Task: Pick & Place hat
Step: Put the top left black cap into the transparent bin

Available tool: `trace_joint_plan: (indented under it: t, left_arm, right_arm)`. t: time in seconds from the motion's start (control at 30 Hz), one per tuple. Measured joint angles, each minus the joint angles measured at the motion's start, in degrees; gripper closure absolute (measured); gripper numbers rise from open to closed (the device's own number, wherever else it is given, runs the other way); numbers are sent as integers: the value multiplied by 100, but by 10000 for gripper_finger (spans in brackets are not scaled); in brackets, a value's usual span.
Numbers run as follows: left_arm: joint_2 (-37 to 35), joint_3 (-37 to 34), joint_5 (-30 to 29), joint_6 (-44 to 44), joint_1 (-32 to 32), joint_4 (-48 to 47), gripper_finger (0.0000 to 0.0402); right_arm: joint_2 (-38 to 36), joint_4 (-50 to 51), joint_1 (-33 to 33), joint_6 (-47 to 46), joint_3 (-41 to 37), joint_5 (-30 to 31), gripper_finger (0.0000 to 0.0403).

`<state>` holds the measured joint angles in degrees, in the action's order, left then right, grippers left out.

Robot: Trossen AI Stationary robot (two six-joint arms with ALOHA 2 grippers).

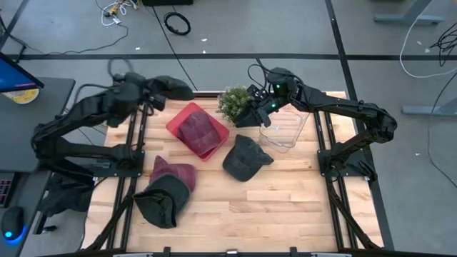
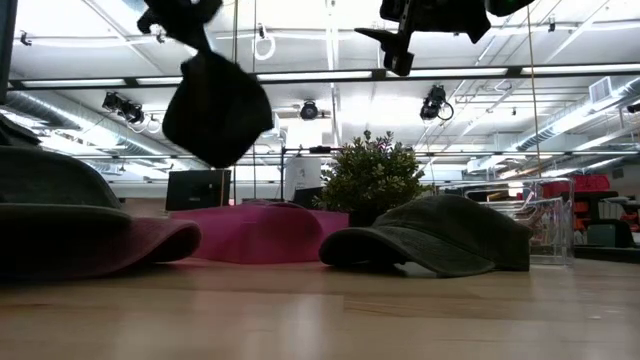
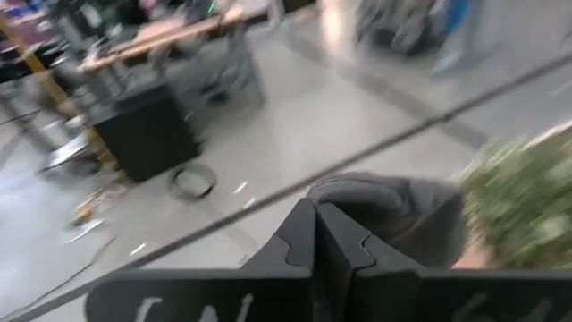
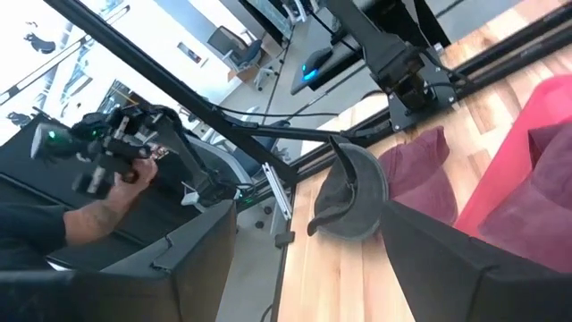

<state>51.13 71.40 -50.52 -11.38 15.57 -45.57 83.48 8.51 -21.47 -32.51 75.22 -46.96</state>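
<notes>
Currently left end effector (image 3: 317, 234) has its fingers pinched together on a dark hat (image 2: 216, 108), hanging well above the desk (image 1: 250, 203) near the back-left corner. Right end effector (image 4: 304, 259) is spread wide and holds nothing, above the plant (image 1: 233, 101). Only the right wrist view shows a person's hand (image 4: 94, 219) with a controller. No readable text.

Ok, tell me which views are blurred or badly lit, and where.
Left wrist view: motion-smeared all over, the plant a green blur, the held dark hat soft. Low view: bright ceiling lights backlight the hanging hat into a silhouette, near table edge out of focus. High view: even light, sharp except the motion-blurred left arm. Right wrist view: mostly sharp, windows glaring.
</notes>
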Motion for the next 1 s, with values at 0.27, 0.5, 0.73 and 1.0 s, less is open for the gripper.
trace_joint_plan:
  t: [0.27,0.5,0.73,1.0]
  left_arm:
    - [-287,4,2181,1403,-511,1413,400]
    - [-277,0,4051,1481,-883,1685,400]
    - [-209,0,5325,2147,-1281,3435,400]
    - [-76,1,5826,3014,-1420,4772,400]
  right_arm:
    - [0,-313,-16,2,0,0,124]
    - [0,-315,-171,-12,0,-26,124]
    - [0,-315,-262,-625,0,-46,124]
    - [27,-637,-192,-1388,0,-101,124]
